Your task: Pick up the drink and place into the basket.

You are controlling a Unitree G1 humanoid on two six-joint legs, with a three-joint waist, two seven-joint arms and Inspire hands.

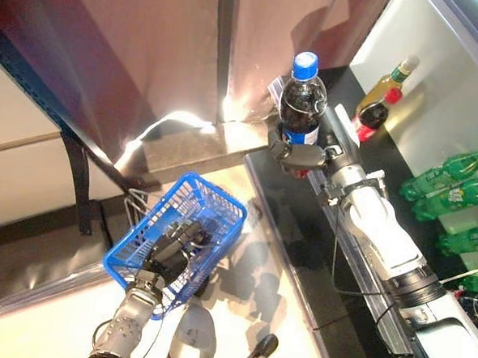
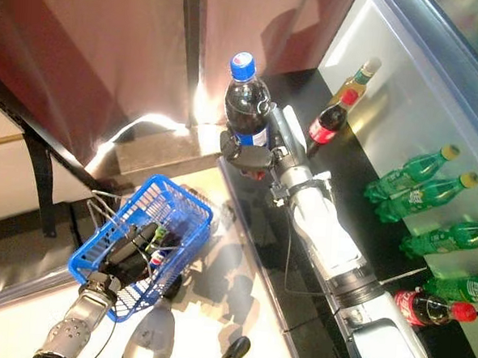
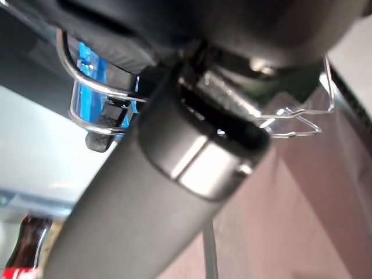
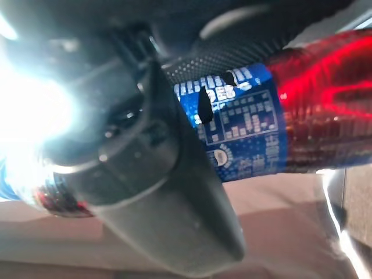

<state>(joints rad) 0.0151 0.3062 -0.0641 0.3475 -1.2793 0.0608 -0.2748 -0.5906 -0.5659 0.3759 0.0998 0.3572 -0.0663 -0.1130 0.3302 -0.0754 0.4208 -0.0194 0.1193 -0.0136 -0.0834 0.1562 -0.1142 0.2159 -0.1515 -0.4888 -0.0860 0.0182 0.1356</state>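
Observation:
My right hand (image 1: 299, 157) is shut on a dark cola bottle (image 1: 301, 102) with a blue cap and blue label, holding it upright in the air beside the shelf's far end. The right wrist view shows the bottle's blue label (image 4: 244, 128) with my thumb (image 4: 168, 192) across it. My left hand (image 1: 171, 248) is shut on the thin wire handles (image 3: 87, 104) of the blue basket (image 1: 221, 206), which hangs low at the left, well below and left of the bottle. Something small lies in the basket (image 2: 158, 243), too unclear to name.
A black shelf (image 2: 362, 154) at the right holds green bottles (image 2: 414, 169), a red-capped cola bottle (image 2: 426, 306), a small dark bottle with a red cap (image 2: 330, 120) and a yellowish bottle (image 2: 354, 81). A brown wall panel (image 1: 149, 52) stands behind.

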